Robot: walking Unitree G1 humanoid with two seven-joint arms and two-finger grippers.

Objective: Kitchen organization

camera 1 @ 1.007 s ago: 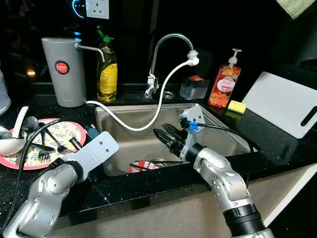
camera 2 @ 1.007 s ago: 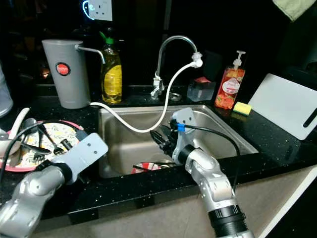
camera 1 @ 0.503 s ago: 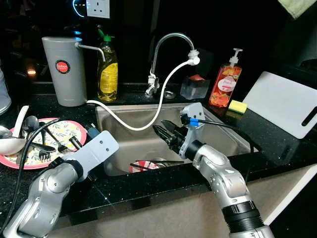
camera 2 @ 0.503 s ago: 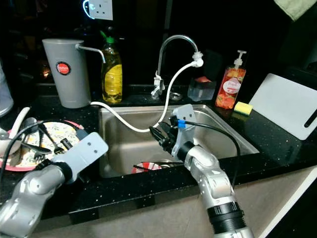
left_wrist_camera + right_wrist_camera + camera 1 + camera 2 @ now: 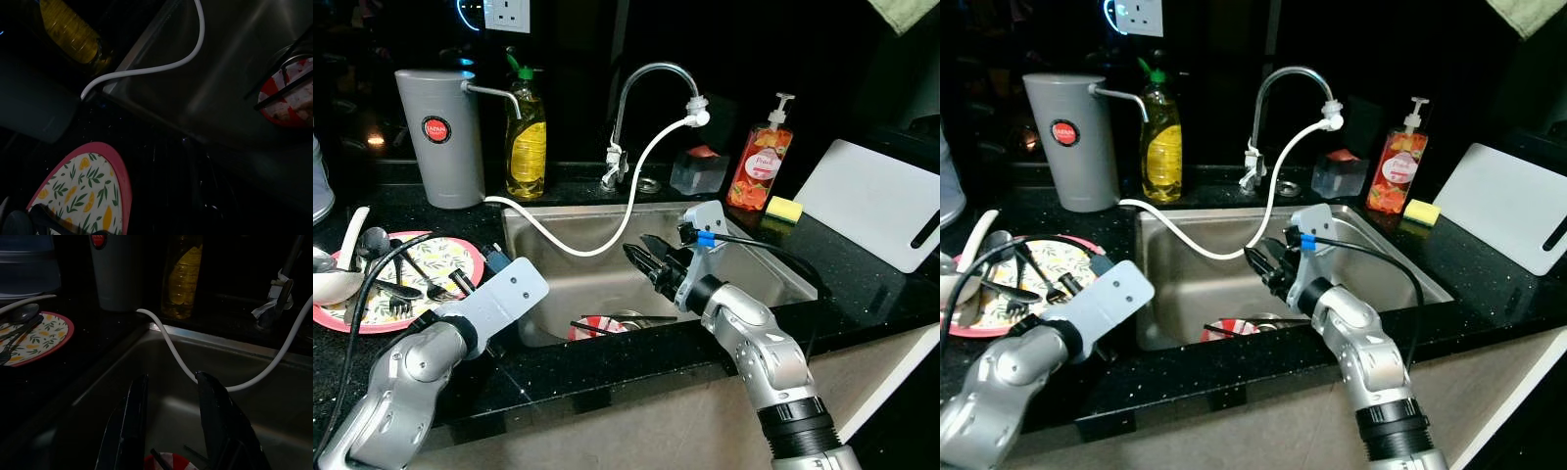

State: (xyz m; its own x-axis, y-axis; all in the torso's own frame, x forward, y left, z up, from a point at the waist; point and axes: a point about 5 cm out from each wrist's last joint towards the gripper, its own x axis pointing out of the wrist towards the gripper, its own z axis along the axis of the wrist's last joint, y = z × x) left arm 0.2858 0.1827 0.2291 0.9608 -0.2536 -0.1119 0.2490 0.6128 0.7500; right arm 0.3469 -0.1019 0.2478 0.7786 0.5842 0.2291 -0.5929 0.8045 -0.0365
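At the far left of the black counter [image 5: 862,294] we see a pink-rimmed plate with a lemon print [image 5: 450,257], loaded with dark forks and spoons [image 5: 396,291] and a white ladle [image 5: 342,257] leaning over its left edge. Behind it, against the wall, stands a grey water filter jug [image 5: 438,137] with a red round badge, and just to its right a yellow dish soap bottle [image 5: 525,137] with a green cap.

Our left gripper [image 5: 475,274] sits low over the counter between the plate and the sink's left rim, mostly hidden behind its grey wrist plate; we cannot tell whether its fingers are apart or together.

The steel sink [image 5: 570,279] lies in the middle. A white hose [image 5: 607,230] runs from the jug's foot, sags across the basin, and climbs to the tip of the curved tap [image 5: 646,78]. At the near bottom of the basin rests a red and white dish [image 5: 597,328] with dark chopsticks [image 5: 607,323] across it.

Our right gripper [image 5: 646,259] reaches into the sink from the right, hanging above that dish, its two black fingers [image 5: 217,421] apart and holding nothing.

Further right along the far edge we see a clear sponge holder [image 5: 697,174], a red pump soap bottle [image 5: 759,162], a yellow sponge [image 5: 783,210], and a white cutting board [image 5: 871,206] tilted against the wall.
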